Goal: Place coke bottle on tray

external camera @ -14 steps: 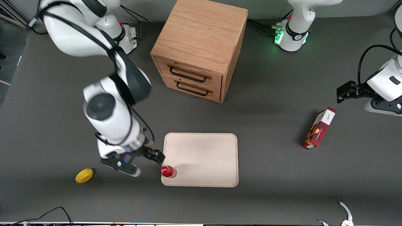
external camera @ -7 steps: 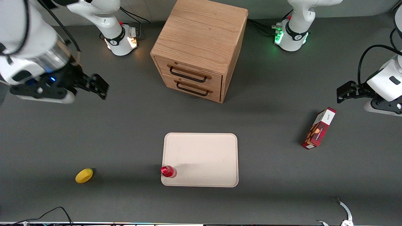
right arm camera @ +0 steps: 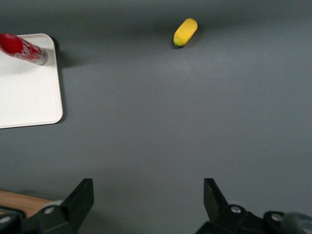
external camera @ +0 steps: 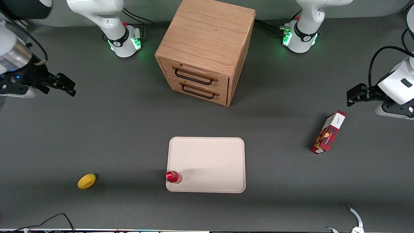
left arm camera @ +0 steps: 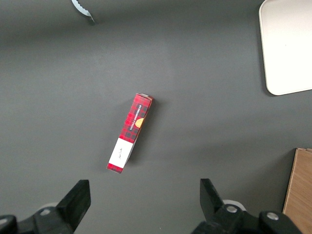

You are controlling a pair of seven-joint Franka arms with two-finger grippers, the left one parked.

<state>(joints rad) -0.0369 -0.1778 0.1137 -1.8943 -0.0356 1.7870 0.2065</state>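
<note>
Bottle (external camera: 173, 177) placement is seen on the tray (external camera: 210, 158): it stands upright in the tray corner nearest the front camera and toward the working arm's end, just inside the rim. In the right wrist view the bottle (right arm camera: 22, 48) is seen on the same corner of the tray (right arm camera: 29, 92), with its red cap tipped toward the picture edge.

The gripper (external camera: 66, 86) is held well apart from the tray, up above the table (external camera: 129, 129) at the working arm's end, farther from the front camera than the tray. Its fingers are spread wide with nothing between them, as is shown in the right wrist view, where only bare table lies between the two fingers (right arm camera: 78, 200).

A yellow lemon (external camera: 86, 181) lies on the table toward the working arm's end, about level with the bottle and well apart from it. A wooden cabinet (external camera: 203, 48) with two drawers is set farther from the camera than the tray. A red snack box (external camera: 328, 132) lies toward the parked arm's end. Nothing is placed between the gripper and the tray.
</note>
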